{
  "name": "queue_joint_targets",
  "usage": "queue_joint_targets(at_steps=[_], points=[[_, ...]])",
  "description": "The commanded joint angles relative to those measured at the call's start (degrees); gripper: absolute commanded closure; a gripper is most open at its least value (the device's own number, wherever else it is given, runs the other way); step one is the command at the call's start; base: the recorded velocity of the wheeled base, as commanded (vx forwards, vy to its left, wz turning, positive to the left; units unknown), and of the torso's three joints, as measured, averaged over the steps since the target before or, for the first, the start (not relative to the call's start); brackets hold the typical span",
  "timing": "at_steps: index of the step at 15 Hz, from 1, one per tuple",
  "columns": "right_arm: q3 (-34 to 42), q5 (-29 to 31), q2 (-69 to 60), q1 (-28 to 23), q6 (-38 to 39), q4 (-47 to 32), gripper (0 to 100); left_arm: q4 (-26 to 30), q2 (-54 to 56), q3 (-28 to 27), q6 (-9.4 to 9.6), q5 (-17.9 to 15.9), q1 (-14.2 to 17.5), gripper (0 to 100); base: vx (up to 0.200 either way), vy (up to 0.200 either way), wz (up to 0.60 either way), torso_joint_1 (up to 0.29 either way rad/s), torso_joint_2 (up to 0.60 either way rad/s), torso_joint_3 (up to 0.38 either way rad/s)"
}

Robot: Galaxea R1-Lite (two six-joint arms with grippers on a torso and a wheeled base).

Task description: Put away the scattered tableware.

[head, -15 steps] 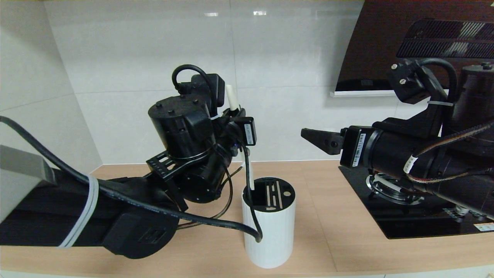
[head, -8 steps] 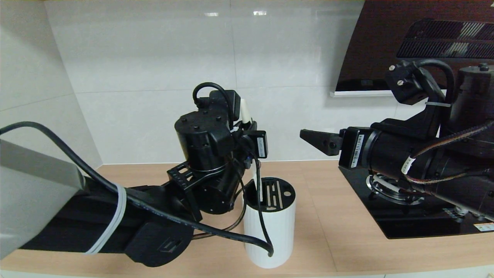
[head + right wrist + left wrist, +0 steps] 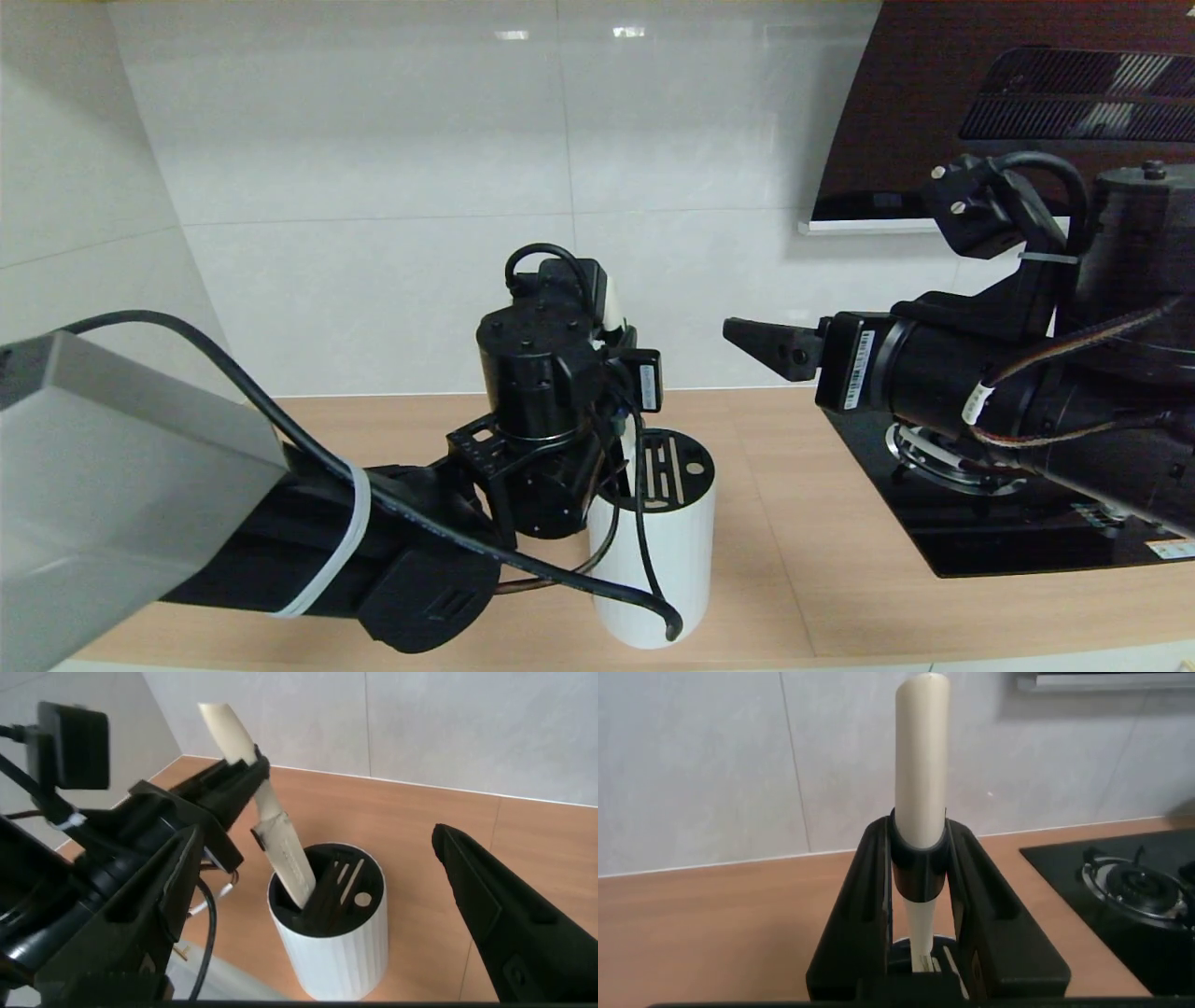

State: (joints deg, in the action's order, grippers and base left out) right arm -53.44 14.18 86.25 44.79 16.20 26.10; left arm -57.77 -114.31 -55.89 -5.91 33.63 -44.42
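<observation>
A knife with a cream handle (image 3: 922, 756) stands upright, and my left gripper (image 3: 920, 849) is shut on it around the middle of the handle. Its blade (image 3: 285, 854) slants down into a slot of the white ribbed cylindrical holder (image 3: 332, 943). In the head view the handle (image 3: 613, 308) pokes up behind my left gripper (image 3: 611, 341), directly over the holder (image 3: 667, 551), which has a black slotted top. To the right of the holder and above the counter, my right gripper (image 3: 756, 338) is open with nothing in it; one of its fingers (image 3: 495, 905) shows.
The holder stands on a wooden counter (image 3: 775, 523) near its front edge. A black gas hob (image 3: 971, 504) lies to the right, with a dark range hood (image 3: 980, 103) above it. White tiled walls close off the back and left.
My left arm has moved right and down, carrying the knife over the holder and lowering its blade deeper into the slot. The right arm has barely shifted.
</observation>
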Motion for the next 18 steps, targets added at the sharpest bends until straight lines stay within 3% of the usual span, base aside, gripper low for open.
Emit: queue_joint_targets(at_steps=[1,7,18], points=[[0.27,0.15,0.59,0.04,-0.47,0.00,0,0.03,-1.79,0.52,-0.42,0.03,-0.14,100,0.000,0.000,0.00,0.000,0.00,0.000],[0.45,0.24,0.41,0.04,-0.64,0.09,0,0.03,-5.84,1.93,-2.17,0.03,-0.23,100,0.000,0.000,0.00,0.000,0.00,0.000],[0.45,0.32,0.41,0.04,-0.64,0.09,0,1.17,-8.65,2.98,-2.35,0.03,-1.10,100,0.000,0.000,0.00,0.000,0.00,0.000]])
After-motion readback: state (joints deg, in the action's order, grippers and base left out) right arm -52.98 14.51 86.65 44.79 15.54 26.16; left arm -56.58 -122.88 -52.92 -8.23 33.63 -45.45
